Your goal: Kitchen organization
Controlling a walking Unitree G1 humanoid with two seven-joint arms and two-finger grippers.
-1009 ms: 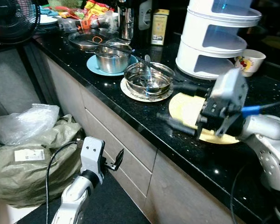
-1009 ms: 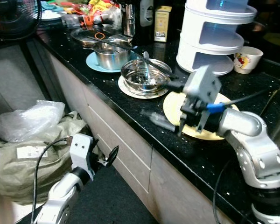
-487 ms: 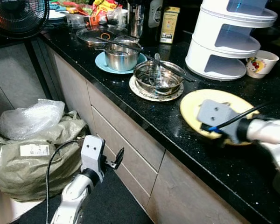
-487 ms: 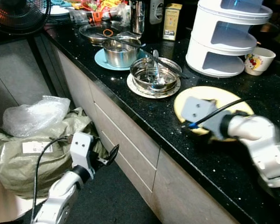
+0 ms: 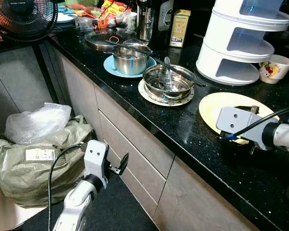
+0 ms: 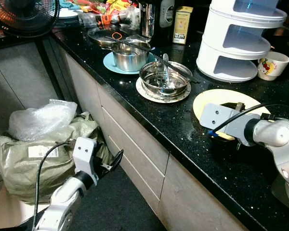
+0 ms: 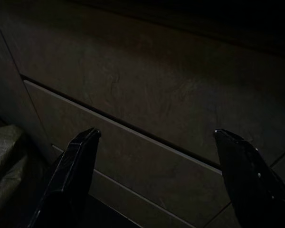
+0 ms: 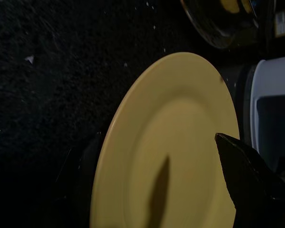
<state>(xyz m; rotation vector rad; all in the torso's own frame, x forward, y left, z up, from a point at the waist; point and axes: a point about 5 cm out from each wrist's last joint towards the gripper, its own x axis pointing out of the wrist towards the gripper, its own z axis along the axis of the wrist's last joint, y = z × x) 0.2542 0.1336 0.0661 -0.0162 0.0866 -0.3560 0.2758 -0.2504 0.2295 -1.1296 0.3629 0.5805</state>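
Observation:
A yellow plate [image 5: 216, 103] lies flat on the black counter [image 5: 173, 120], to the right of a steel bowl [image 5: 166, 83] holding spoons. My right arm's grey wrist housing [image 5: 236, 120] sits low over the plate's near rim. In the right wrist view my right gripper [image 8: 152, 142] is open across that rim. One finger [image 8: 247, 180] is above the plate [image 8: 180, 123]; the other is a dark shape beside its edge. My left gripper [image 5: 121, 163] hangs open, low in front of the drawer fronts [image 7: 147, 104].
A steel pot [image 5: 130, 58] on a blue plate stands behind the bowl. A white tiered rack [image 5: 243, 41] and a flowered cup [image 5: 273, 68] stand behind the yellow plate. A fan [image 5: 24, 17] is at the far left. Stuffed bags [image 5: 36, 144] lie on the floor.
My right gripper came down to the yellow plate's near rim. The head camera has shifted. The left arm hangs as before.

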